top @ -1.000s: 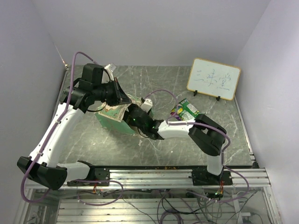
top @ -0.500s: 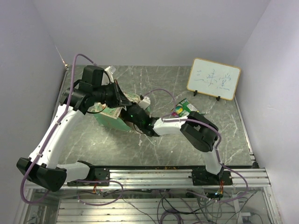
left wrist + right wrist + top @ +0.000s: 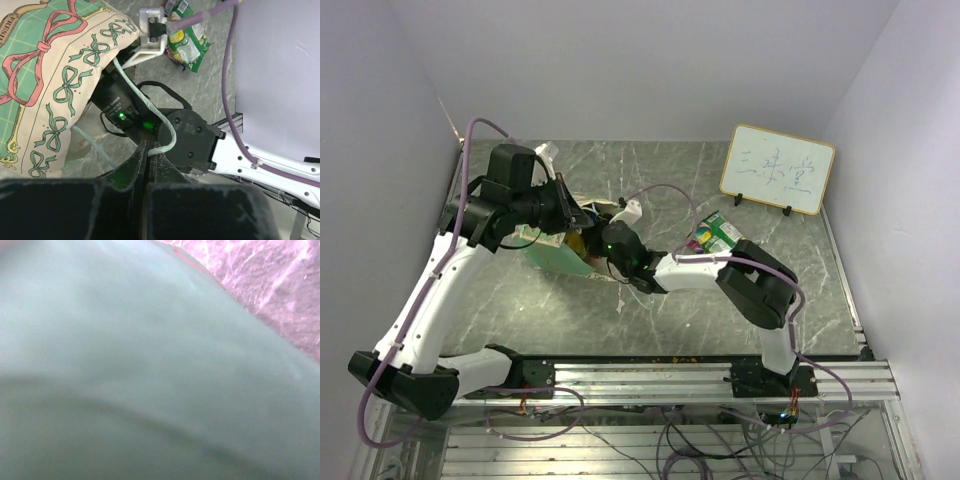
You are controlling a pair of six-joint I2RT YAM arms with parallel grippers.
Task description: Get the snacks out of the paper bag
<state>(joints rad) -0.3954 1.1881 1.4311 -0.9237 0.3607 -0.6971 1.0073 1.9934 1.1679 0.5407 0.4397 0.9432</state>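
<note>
**Clerk:** Position of the paper bag?

**Inspector:** The paper bag (image 3: 552,258) sits on the left half of the marble table (image 3: 740,310), between the two arms, with its mouth turned towards the right arm (image 3: 700,268). The cream band with green bows along its top edge faces the left wrist camera.

**Clerk:** Left tool?

**Inspector:** The left gripper (image 3: 147,152) has its fingers together. The pale string handle (image 3: 142,97) runs from the bag's edge down to the fingertips, and it appears to be pinched between them. The view there is dark, so I record that with reserve.

**Clerk:** Right tool?

**Inspector:** The body of the right gripper (image 3: 116,100), black with a green light, is pushed into the bag's mouth. Its fingers are hidden by the paper. The right wrist camera shows only blurred mint-green paper and a corner of the table. I cannot tell whether the fingers are apart or together.

**Clerk:** Snacks?

**Inspector:** One green-yellow packet (image 3: 717,235) lies flat on the table to the right of the bag, well apart from it and near the whiteboard (image 3: 778,170). Something yellow is visible inside the bag.
</note>
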